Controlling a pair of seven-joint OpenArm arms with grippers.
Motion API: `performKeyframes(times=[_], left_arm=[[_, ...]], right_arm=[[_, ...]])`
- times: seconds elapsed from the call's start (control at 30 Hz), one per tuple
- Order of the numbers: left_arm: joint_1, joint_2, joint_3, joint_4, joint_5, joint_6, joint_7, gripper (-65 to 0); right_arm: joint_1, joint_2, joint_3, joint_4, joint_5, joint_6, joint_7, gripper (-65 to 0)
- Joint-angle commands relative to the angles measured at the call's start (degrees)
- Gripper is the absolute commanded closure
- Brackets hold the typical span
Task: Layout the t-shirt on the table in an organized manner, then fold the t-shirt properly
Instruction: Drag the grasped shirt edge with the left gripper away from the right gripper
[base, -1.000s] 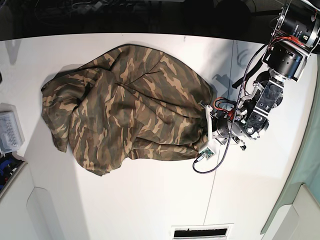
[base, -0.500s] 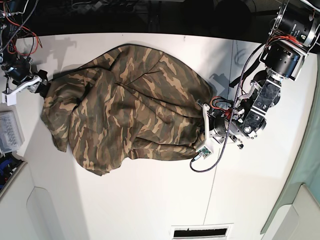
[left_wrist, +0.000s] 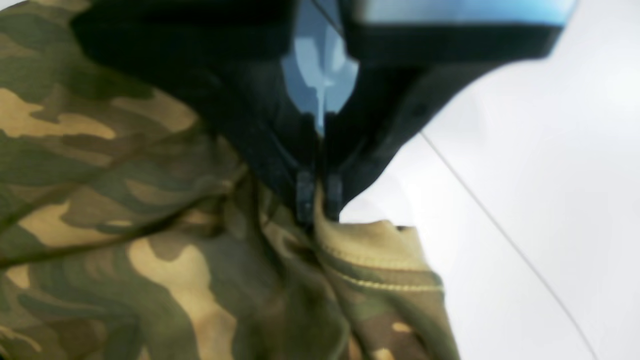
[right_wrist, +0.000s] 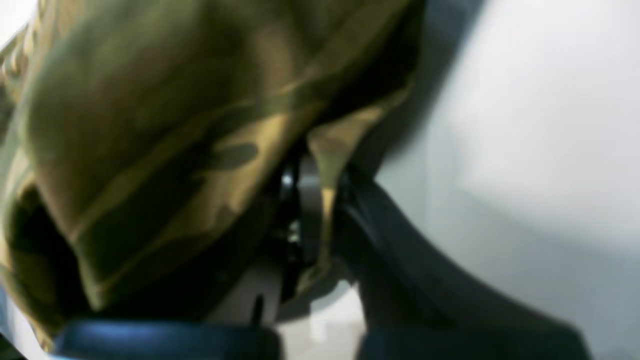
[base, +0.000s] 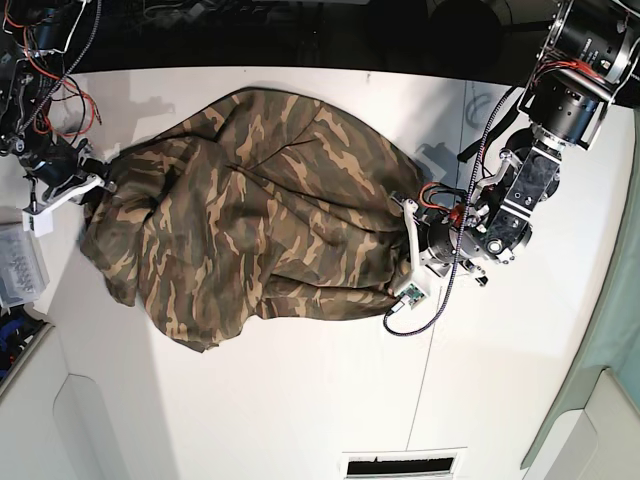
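Camouflage t-shirt (base: 255, 225) spread in a rumpled heap across the middle of the white table (base: 300, 400), folds running through the olive, brown and tan print, sleeves and collar not distinguishable. No brand, label or readable writing anywhere on cloth or arms.

Left gripper (left_wrist: 319, 202) clamped on a stitched hem of the t-shirt (left_wrist: 150, 240) at its edge, dark fingers (left_wrist: 305, 192) pressed together with a tan strip of fabric pinched between them; thin dark seam line (left_wrist: 500, 235) crossing the table (left_wrist: 550, 150) beside it. Right gripper (right_wrist: 320, 220) closed on a thin fold of the t-shirt (right_wrist: 150, 125), cloth draped over most of that blurred view, fingertips largely hidden.

From overhead: left arm (base: 520, 190) reaching down and inward from the upper corner, wrist bent toward the shirt's edge; right gripper (base: 95, 183) at the opposite edge, arm cut off by the frame amid red wires (base: 60, 60).
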Motion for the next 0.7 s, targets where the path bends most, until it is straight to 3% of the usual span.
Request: performKeyframes(times=[0.0, 0.27, 0.37, 0.53, 0.67], left_arm=[[-0.59, -0.37, -0.22, 0.61, -0.09, 0.00, 0.55, 0.0], [-0.44, -0.94, -0.22, 0.61, -0.04, 0.00, 0.44, 0.0], [-0.44, -0.50, -0.22, 0.61, -0.09, 0.00, -0.20, 0.0], [-0.46, 0.46, -0.22, 0.61, -0.07, -0.17, -0.35, 0.0], [-0.48, 0.15, -0.22, 0.61, 1.33, -1.29, -0.35, 0.0]], right_arm=[[0.83, 2.40, 1.66, 1.11, 1.51, 0.15, 0.44, 0.0], [0.55, 11.19, 14.25, 4.00, 10.99, 0.22, -7.69, 0.0], [-0.17, 14.23, 16.11, 4.00, 13.81, 0.39, -9.42, 0.0], [-1.81, 16.13, 16.35, 3.98, 12.37, 0.33, -9.05, 0.0], [-2.45, 16.39, 17.07, 3.98, 8.22, 0.07, -5.73, 0.0]])
